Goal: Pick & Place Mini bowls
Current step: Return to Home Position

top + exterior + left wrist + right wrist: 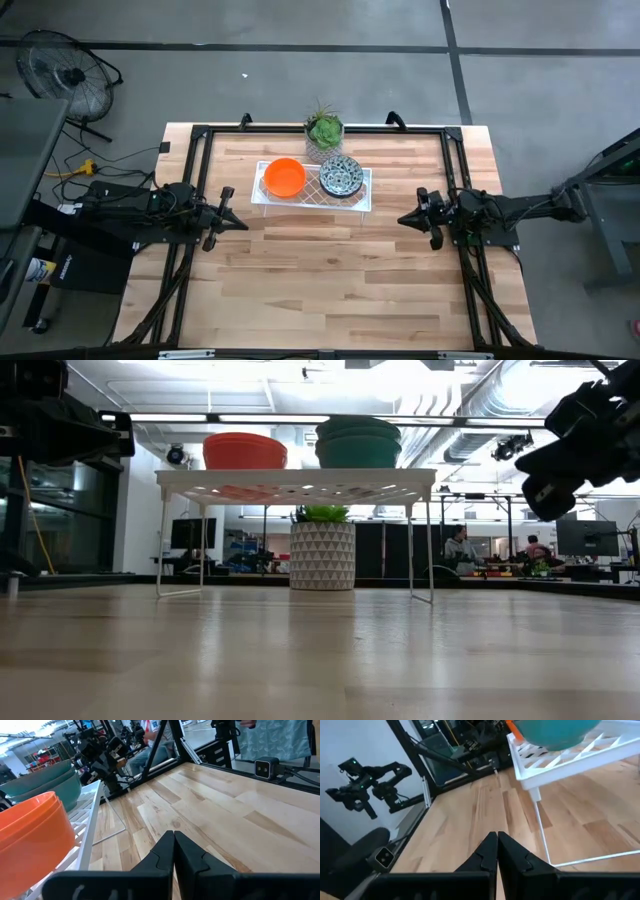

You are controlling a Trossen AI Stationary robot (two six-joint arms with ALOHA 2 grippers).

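Observation:
A stack of plain orange mini bowls and a stack of grey-green speckled mini bowls stand side by side on a white wire rack at the table's far middle; in the low view the orange stack and the teal-sided stack sit on the rack top. My left gripper hovers left of the rack, shut, touching nothing; its wrist view shows the closed fingers beside the orange bowls. My right gripper hovers right of the rack, shut.
A small green potted plant in a white patterned pot stands behind the rack at the table's far edge. A black frame runs along the table's far and side edges. Bare wood lies in front of the rack. People sit in the room beyond.

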